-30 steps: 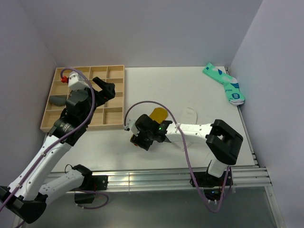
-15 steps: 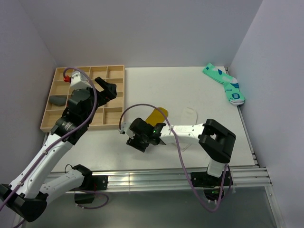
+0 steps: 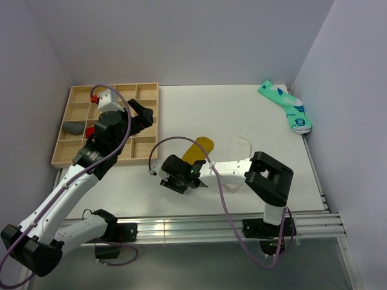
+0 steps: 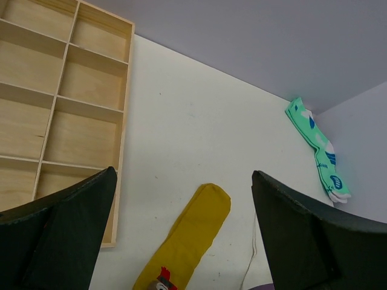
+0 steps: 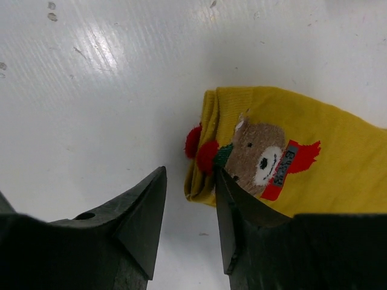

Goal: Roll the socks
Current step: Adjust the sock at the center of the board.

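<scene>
At the far left a wooden tray (image 3: 143,89) of open compartments sits on the table (image 3: 181,109), with a grey bundle (image 3: 74,127) in one cell. The left gripper (image 3: 143,115) hangs above the tray's right side, its fingers spread as wide as they go and holding nothing. It is probably parked there to leave the middle of the table to the other arm. Its own camera looks down past both fingers at bare table and the far half of the sock. Further right, the right gripper (image 5: 190,181) is down at the table surface, at the near end of the yellow sock (image 5: 314,163). That sock lies flat and straight on a diagonal, bear motif and red pompoms toward the robot, which looks a sensible end to start a roll from. The jaws stand partway apart with the sock's corner edge between them. One finger lies over the fabric and the other on the table just beside it, so nothing is pinched yet. Just right of it lies the white sock (image 3: 240,145), pale on pale and partly under the arm, so its full outline is hard to make out. The teal socks (image 3: 289,107) lie together in the far right corner.
</scene>
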Motion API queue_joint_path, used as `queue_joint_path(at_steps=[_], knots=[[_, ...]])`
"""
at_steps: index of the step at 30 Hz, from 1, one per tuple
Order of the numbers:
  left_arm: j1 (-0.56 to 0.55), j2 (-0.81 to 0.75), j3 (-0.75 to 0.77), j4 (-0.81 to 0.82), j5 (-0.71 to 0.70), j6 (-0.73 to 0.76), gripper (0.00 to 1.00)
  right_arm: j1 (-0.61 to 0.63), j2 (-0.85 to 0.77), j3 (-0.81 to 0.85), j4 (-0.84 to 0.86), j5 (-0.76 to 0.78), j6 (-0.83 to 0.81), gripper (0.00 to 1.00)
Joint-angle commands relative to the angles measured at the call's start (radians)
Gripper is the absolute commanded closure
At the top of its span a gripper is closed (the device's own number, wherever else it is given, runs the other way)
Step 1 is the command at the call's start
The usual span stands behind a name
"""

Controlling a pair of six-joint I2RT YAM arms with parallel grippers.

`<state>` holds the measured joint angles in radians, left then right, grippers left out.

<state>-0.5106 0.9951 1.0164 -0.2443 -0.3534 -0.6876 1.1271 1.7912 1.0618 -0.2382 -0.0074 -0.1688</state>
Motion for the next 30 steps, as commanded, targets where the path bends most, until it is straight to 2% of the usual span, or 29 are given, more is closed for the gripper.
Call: queue_joint_path(at_steps=[1, 2, 3, 6, 7, 12, 16, 20, 22, 23, 26, 30], knots=[[0.011, 0.004, -0.009, 0.057, 0.031, 0.033, 0.01, 0.007, 0.03, 0.046, 0.024, 0.029, -0.001, 0.59], [0.011, 0.004, -0.013, 0.062, 0.04, 0.031, 0.0, 0.007, 0.036, 0.049, 0.017, 0.027, -0.003, 0.61], [0.012, 0.004, -0.022, 0.065, 0.047, 0.031, 0.0, 0.007, 0.039, 0.052, 0.017, 0.026, -0.005, 0.69], [0.015, 0.01, -0.033, 0.082, 0.071, 0.033, 0.01, 0.004, 0.047, 0.056, 0.002, 0.014, -0.018, 0.82], [0.017, 0.014, -0.035, 0.083, 0.08, 0.025, 0.01, 0.0, 0.037, 0.055, -0.003, 0.012, -0.026, 0.83], [0.017, 0.036, -0.119, 0.161, 0.14, -0.01, 0.05, -0.07, -0.006, 0.078, -0.12, -0.215, -0.11, 0.9], [0.017, 0.008, -0.232, 0.279, 0.128, -0.047, 0.08, -0.199, -0.032, 0.087, -0.234, -0.466, -0.173, 0.92], [0.015, -0.041, -0.334, 0.387, 0.146, -0.058, 0.17, -0.35, -0.012, 0.119, -0.401, -0.615, -0.271, 0.93], [0.015, -0.064, -0.403, 0.436, 0.169, -0.053, 0.21, -0.378, -0.009, 0.116, -0.438, -0.646, -0.314, 0.94], [0.015, -0.081, -0.424, 0.479, 0.198, -0.049, 0.27, -0.388, -0.009, 0.113, -0.47, -0.69, -0.351, 0.94], [0.009, -0.105, -0.512, 0.587, 0.267, -0.021, 0.36, -0.421, 0.011, 0.131, -0.539, -0.755, -0.403, 0.96], [-0.006, -0.095, -0.63, 0.733, 0.39, 0.039, 0.4, -0.458, 0.06, 0.185, -0.621, -0.873, -0.455, 0.98]])
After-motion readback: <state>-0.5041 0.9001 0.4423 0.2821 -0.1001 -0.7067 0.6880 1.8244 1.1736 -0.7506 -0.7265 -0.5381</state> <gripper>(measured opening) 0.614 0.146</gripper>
